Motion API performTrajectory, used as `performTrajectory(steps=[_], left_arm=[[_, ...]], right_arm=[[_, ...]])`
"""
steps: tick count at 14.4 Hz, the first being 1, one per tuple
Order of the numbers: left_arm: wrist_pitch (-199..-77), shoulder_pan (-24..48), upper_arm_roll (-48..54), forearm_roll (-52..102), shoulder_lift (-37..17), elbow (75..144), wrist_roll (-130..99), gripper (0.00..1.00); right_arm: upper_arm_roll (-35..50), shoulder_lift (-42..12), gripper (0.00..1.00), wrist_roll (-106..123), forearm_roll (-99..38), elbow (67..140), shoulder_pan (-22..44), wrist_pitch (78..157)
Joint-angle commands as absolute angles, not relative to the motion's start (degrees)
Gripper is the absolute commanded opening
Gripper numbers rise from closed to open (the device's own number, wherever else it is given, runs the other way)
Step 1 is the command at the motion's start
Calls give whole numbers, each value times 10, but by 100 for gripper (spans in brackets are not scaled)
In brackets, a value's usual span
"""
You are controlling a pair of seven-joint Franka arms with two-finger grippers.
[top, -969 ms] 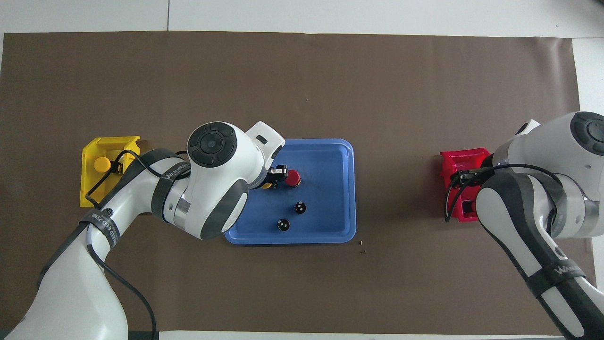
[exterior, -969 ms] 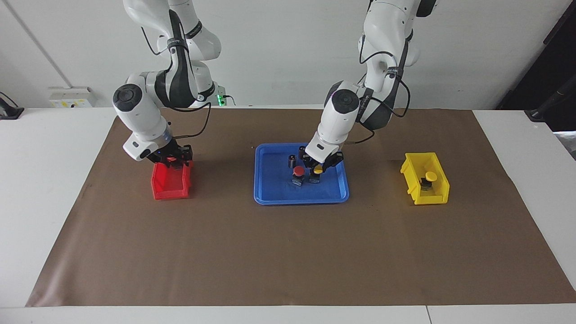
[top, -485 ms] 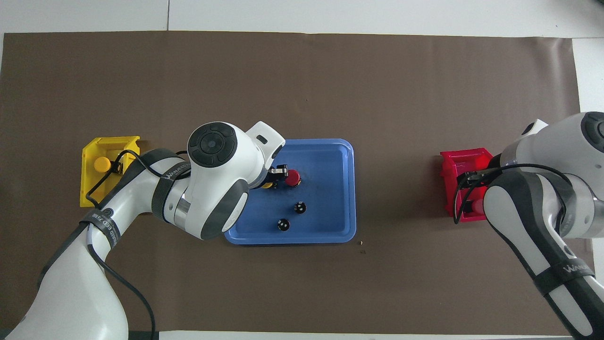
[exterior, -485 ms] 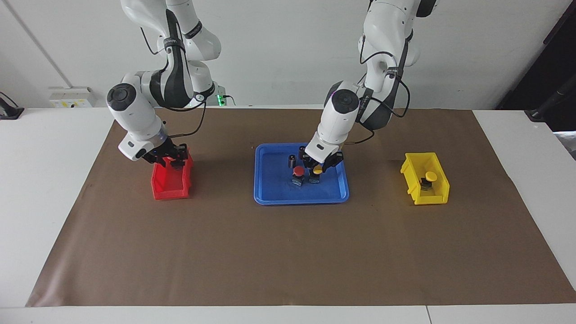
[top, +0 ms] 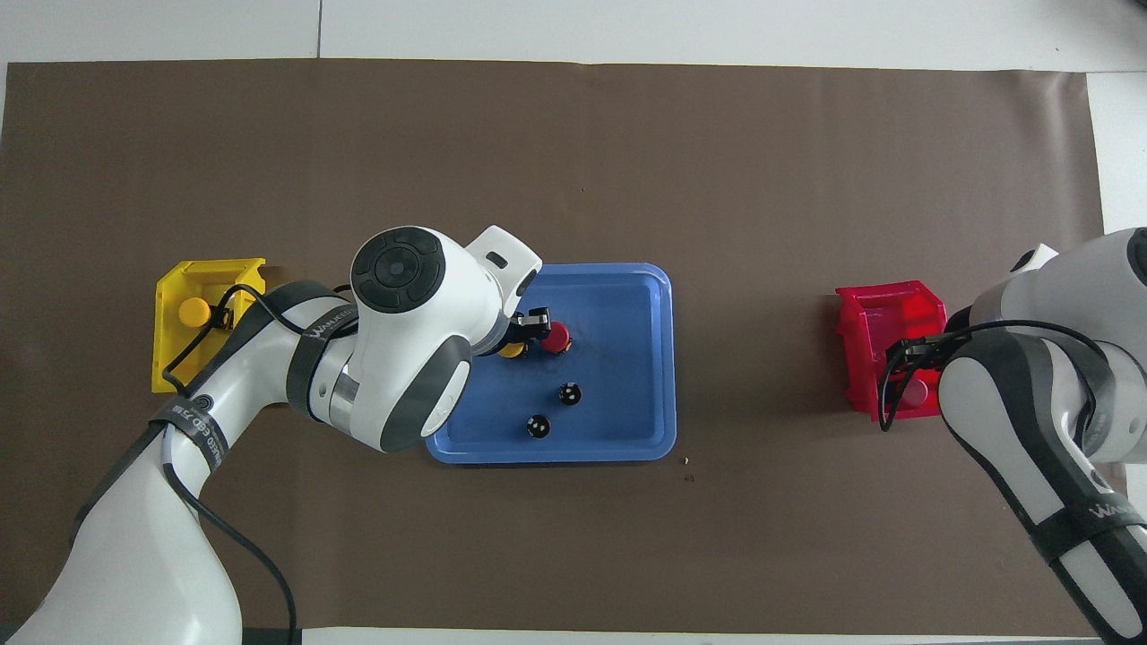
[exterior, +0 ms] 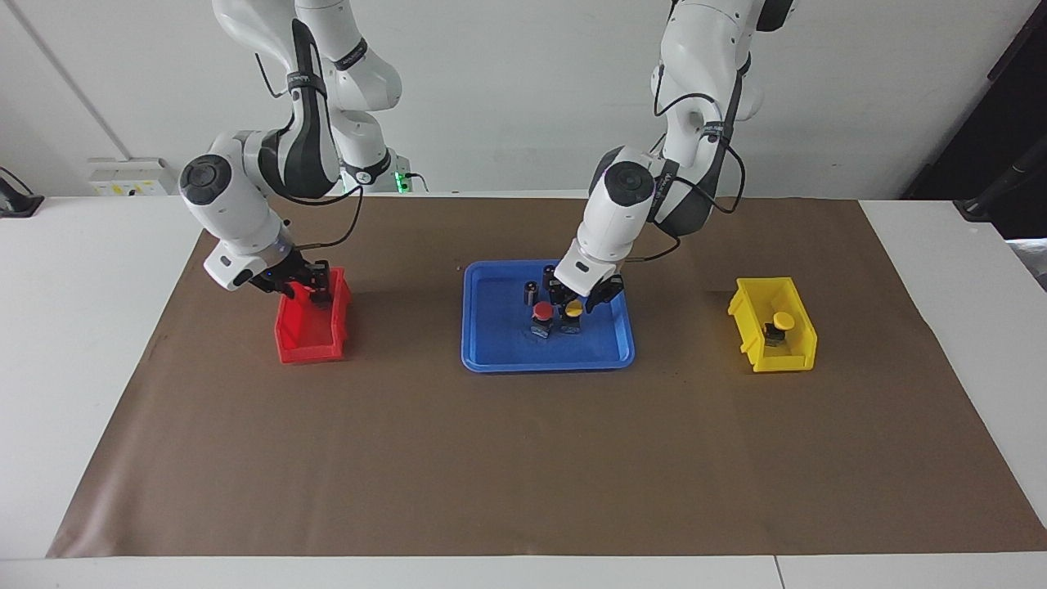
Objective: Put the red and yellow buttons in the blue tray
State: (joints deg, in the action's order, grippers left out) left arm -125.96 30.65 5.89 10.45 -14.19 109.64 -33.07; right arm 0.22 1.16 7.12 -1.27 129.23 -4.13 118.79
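One camera sits high across the table and faces the two Franka arms, which stand along the top of its frame before a white wall; the brown mat (exterior: 523, 458) fills its lower half. The other looks steeply down from above the robots' end, arms entering from the bottom corners. Both stand well back and share the mat, the blue tray (exterior: 499, 356) (top: 645, 278) at centre, the red bin (exterior: 307, 348) (top: 874, 305) and yellow bin (exterior: 789, 360) (top: 170, 358), mirrored between them.

Smooth, glossy blue plastic tray (exterior: 491, 356); red bin (exterior: 309, 343) and yellow bin (exterior: 787, 357) of the same shiny plastic. A matt brown paper-like sheet (exterior: 523, 458) covers the smooth white counter (exterior: 74, 343). Arm shells (top: 403, 331) glossy white plastic.
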Motion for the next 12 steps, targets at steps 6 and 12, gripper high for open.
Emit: performTrajectory(steps=[6,12], left_arm=[[-1044,247,25,126,-85,1024,-272,67],[-1065,56,25,15,19,1169,-23,78]], right_arm=[[10,43,59,62,-16,1346,-50,1199],[10,47,59,68,-16,1355,-49,1200]])
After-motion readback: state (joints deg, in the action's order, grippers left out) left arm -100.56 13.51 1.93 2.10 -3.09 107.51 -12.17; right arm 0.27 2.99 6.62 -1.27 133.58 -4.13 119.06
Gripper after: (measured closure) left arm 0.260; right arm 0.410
